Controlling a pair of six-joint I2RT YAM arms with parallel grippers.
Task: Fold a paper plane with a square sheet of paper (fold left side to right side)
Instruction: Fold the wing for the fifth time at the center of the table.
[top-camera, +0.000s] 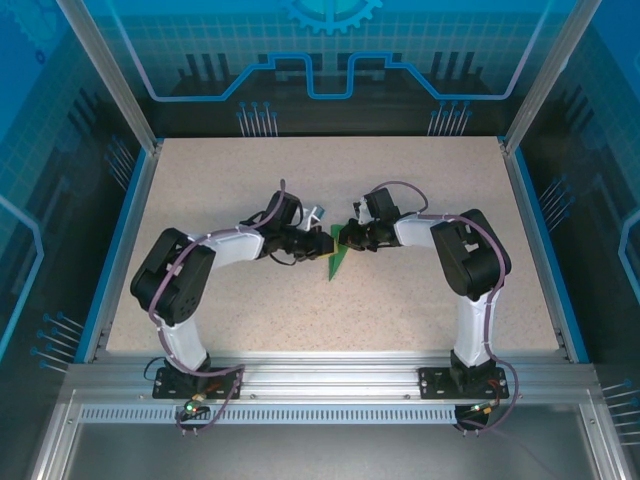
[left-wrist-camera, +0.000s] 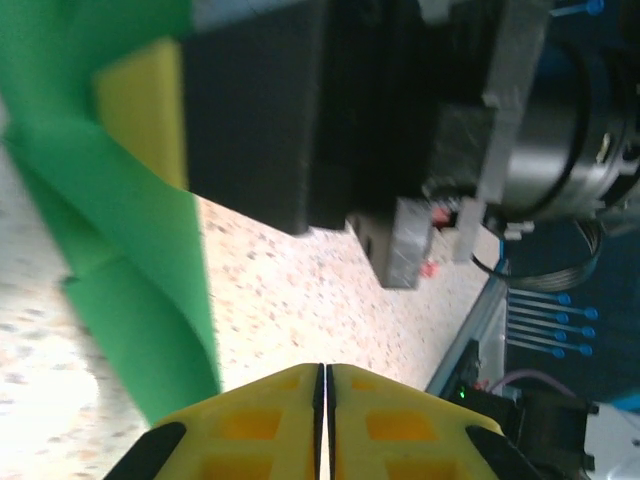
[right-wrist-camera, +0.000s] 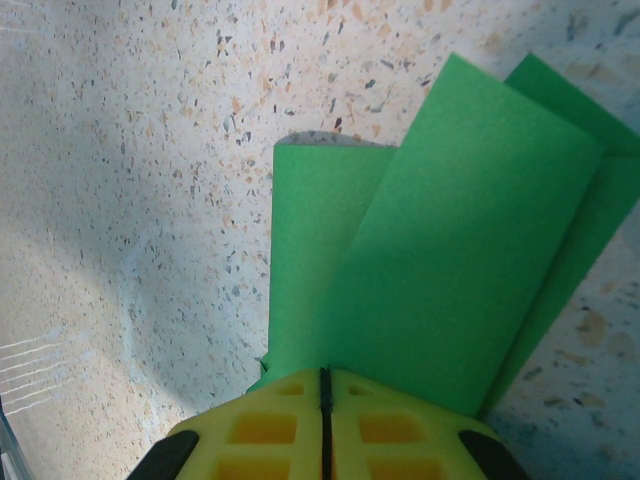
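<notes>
The square sheet of paper (top-camera: 337, 258) is bright green and folded into a narrow, layered, pointed shape at the middle of the table, between the two grippers. In the right wrist view its creased flaps (right-wrist-camera: 450, 250) fan out from my right gripper (right-wrist-camera: 323, 372), which is shut on the paper's near edge. In the left wrist view the paper (left-wrist-camera: 120, 250) rises in a curve at the left, and the right gripper's yellow finger (left-wrist-camera: 145, 110) presses against it. My left gripper (left-wrist-camera: 322, 368) is nearly shut just left of the paper, with nothing between its fingers. From above, the left gripper (top-camera: 322, 243) and right gripper (top-camera: 350, 238) nearly meet.
The speckled beige tabletop (top-camera: 420, 300) has blue rails along its left and right edges (top-camera: 540, 240). Transparent blue panels wall in the back and sides. The right arm's black wrist body (left-wrist-camera: 400, 110) is close in front of the left gripper.
</notes>
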